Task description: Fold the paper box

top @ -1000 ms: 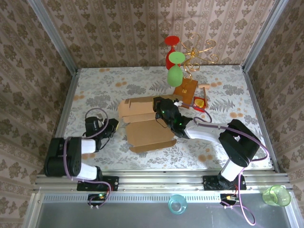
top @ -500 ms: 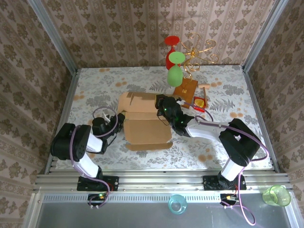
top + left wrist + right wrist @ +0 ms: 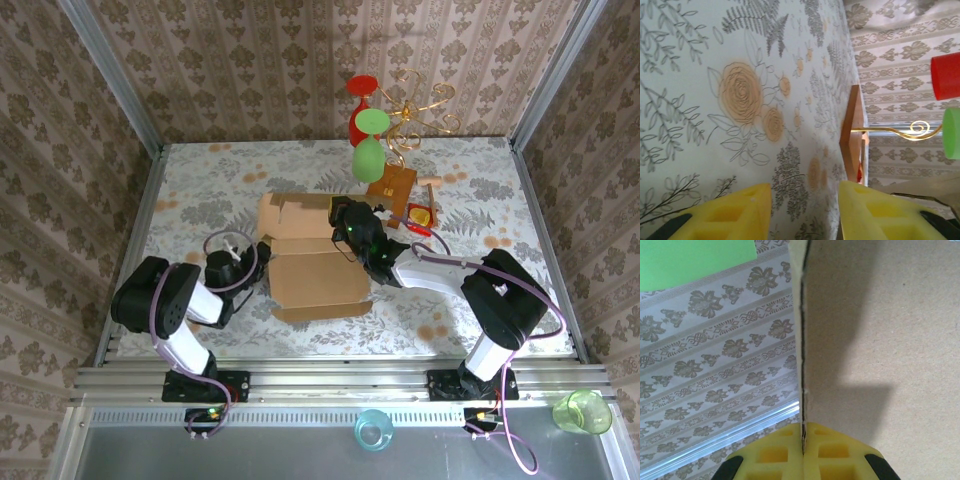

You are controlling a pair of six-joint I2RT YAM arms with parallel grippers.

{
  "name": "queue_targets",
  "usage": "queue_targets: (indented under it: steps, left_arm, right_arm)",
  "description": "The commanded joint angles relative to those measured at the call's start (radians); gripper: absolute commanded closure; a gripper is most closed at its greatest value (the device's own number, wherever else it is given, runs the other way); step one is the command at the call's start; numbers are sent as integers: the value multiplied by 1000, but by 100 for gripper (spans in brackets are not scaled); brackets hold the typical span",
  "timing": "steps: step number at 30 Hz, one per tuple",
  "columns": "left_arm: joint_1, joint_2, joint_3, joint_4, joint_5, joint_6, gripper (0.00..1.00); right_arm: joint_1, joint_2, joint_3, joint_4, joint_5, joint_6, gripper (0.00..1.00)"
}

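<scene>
One box lies mid-surface, its far flap partly raised. The right hand is pinched tight on a cardboard edge at the box's far right. The left hand, part open and empty, sits just beside the left edge, with the box to its right.

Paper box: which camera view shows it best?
Top external: nearly the whole paper box, flaps included. Right wrist: a close-up of one edge clamped in the right pincer. Left wrist: maybe a pale sliver.
</scene>
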Motion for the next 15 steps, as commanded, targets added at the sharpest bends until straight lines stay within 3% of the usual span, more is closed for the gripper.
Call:
queue_targets:
  steps: [1, 4, 7, 11, 15]
  left_arm:
    - [-36, -33, 25, -83, -61, 101, 59]
    - [-43, -65, -2, -127, -112, 118, 58]
    - [-39, -175, -26, -295, -151, 141, 52]
    - [-45, -416, -12, -668, -191, 200, 48]
    - [-49, -723, 52, -1096, -283, 273, 46]
  right_arm:
    - [20, 45, 13, 34, 30, -17, 100]
    - [20, 63, -7, 93, 43, -61, 100]
    - [21, 53, -34, 102, 67, -132, 100]
    - [21, 81, -75, 212, 82, -234, 100]
    - [20, 147, -105, 352, 73, -240, 100]
